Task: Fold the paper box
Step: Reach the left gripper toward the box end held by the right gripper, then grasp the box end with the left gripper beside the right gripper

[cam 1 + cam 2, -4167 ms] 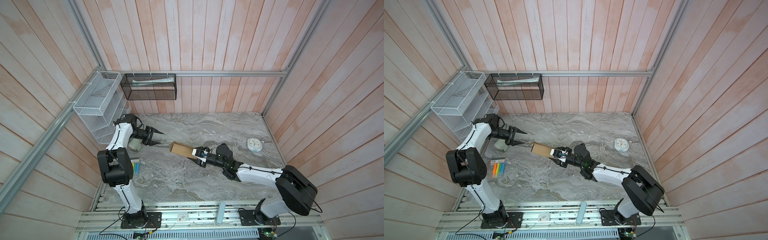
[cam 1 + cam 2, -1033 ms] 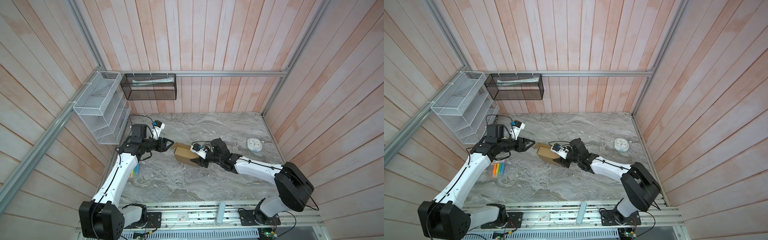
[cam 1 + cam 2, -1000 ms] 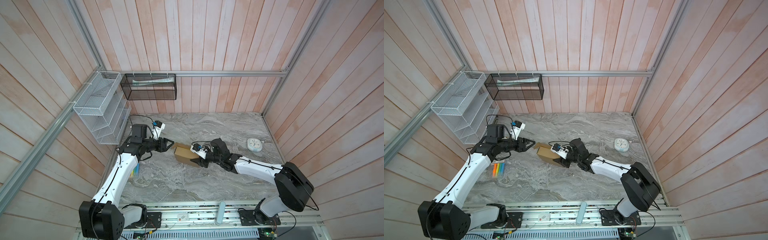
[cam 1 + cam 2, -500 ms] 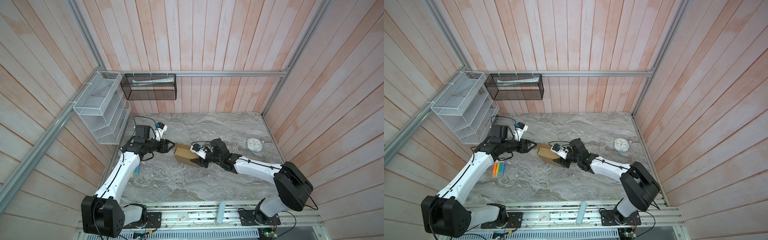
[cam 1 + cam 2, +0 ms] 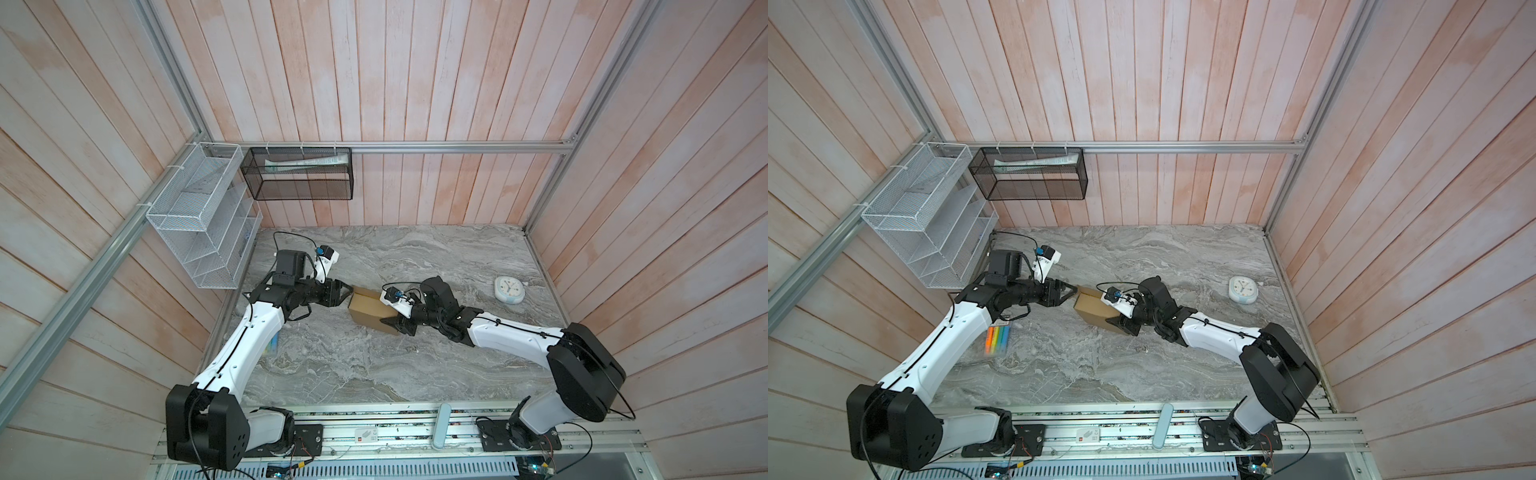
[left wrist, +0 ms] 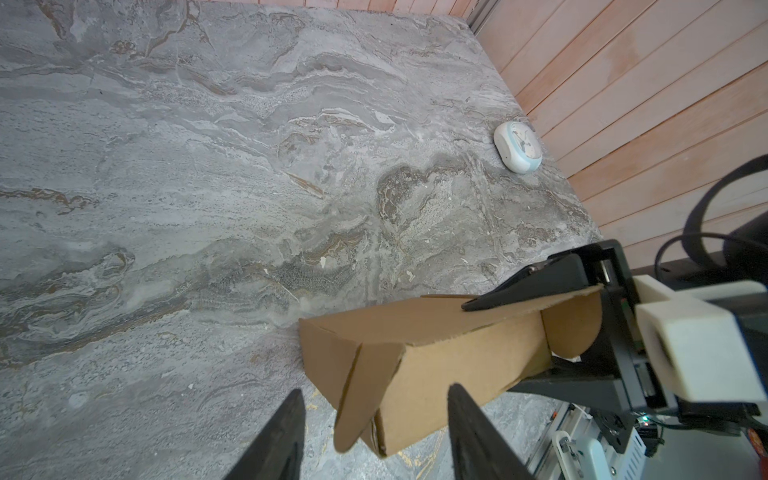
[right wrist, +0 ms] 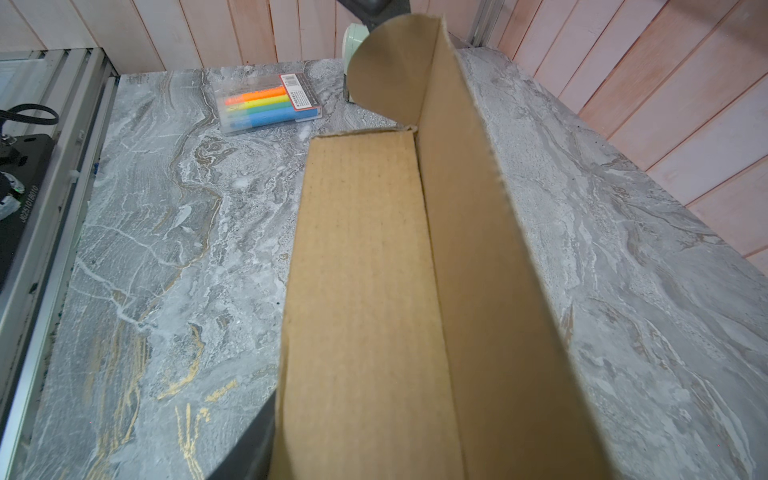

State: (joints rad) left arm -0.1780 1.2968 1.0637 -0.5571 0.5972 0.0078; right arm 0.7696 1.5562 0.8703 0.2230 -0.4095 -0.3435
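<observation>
The right gripper is pinching one end of the paper box, which is held tilted in the air above the middle of the table. The left gripper, jaws spread, is pointing at the loose flap on the opposite end, just beside it.

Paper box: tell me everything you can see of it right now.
The paper box is plain brown corrugated cardboard, unprinted, partly folded, one long wall raised beside a flat panel, with a rounded tab at its end. The right gripper has its jaws closed across one end; at the other, a loose end flap hangs between the open jaws of the left gripper, apparently untouched.
</observation>
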